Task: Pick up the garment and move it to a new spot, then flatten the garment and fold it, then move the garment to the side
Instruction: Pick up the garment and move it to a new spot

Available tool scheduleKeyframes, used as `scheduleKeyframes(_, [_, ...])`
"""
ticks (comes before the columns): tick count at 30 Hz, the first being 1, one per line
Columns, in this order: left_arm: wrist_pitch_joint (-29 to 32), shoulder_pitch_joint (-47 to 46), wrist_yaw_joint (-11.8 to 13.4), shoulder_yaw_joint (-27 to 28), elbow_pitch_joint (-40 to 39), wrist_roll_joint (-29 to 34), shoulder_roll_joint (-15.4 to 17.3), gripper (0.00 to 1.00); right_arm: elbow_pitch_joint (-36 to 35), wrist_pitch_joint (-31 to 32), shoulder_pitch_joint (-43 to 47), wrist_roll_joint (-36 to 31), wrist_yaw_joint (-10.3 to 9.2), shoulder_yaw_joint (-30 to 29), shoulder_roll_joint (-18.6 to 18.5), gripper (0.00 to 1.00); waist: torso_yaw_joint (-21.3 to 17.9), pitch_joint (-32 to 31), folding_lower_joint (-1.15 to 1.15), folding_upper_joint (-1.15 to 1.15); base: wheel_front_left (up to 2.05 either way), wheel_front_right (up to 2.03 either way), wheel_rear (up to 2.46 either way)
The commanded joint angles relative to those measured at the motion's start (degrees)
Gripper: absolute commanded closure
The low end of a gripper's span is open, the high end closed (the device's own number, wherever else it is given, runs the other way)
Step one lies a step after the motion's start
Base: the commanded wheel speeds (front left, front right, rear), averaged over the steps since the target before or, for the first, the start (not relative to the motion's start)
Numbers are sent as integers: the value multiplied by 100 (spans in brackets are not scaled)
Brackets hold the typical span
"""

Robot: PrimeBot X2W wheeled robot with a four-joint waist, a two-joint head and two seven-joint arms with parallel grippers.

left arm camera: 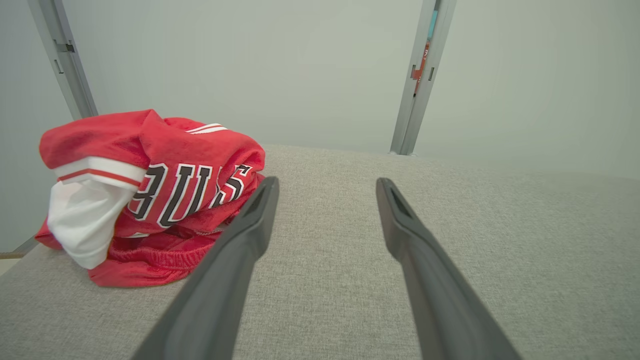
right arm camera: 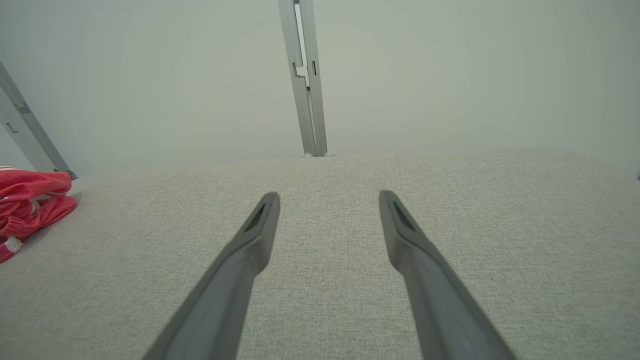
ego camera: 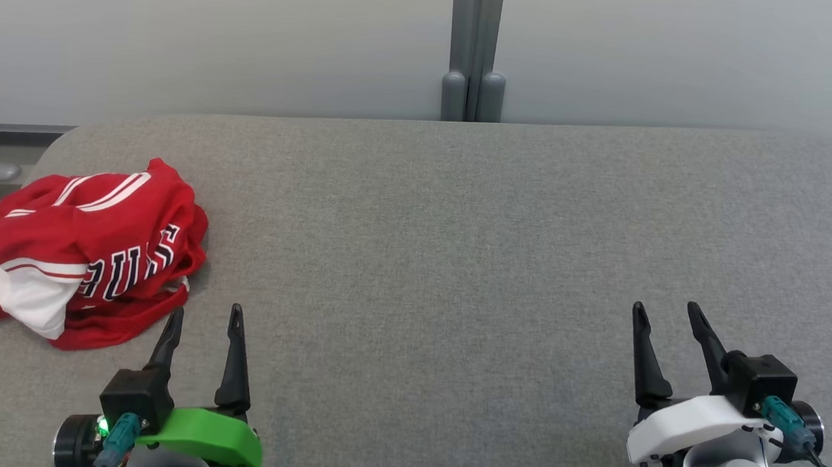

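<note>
I am looking down on a wide grey fabric-covered surface (ego camera: 472, 267) that is stretching across in front of me, its far corners rounded off. A red garment (ego camera: 93, 247) is lying directly on it in a crumpled heap at my far left, reaching that left edge. The heap is showing white stripes along its top, a white panel hanging down at its near left side, and dark letters outlined in white across the front. Around the heap the grey cover is lying smooth and flat.
</note>
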Motion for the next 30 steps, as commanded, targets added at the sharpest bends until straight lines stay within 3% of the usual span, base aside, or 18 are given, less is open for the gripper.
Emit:
scheduleKeyframes(1, [-22, -69, 29, 19, -16, -6, 37, 0, -33, -19, -26, 5, 0, -12, -25, 0, 43, 8, 0, 0, 0, 0, 0])
scheduleKeyframes(6, [-15, -83, 65, 33, -43, -18, 37, 0, -97, -19, 16, -29, 0, 21, -23, 0, 332, 32, 0, 0, 0, 0, 0])
scheduleKeyframes(22, [-14, -9, 26, 149, -46, 110, 37, 0, -163, -19, 77, 43, 0, 72, -24, 0, 2071, 105, 0, 0, 0, 0, 0])
scheduleKeyframes(30, [-13, 69, 17, 246, -53, 131, 35, 0, -119, -19, 34, 86, 0, 183, -25, 0, 2540, 98, 0, 0, 0, 0, 0])
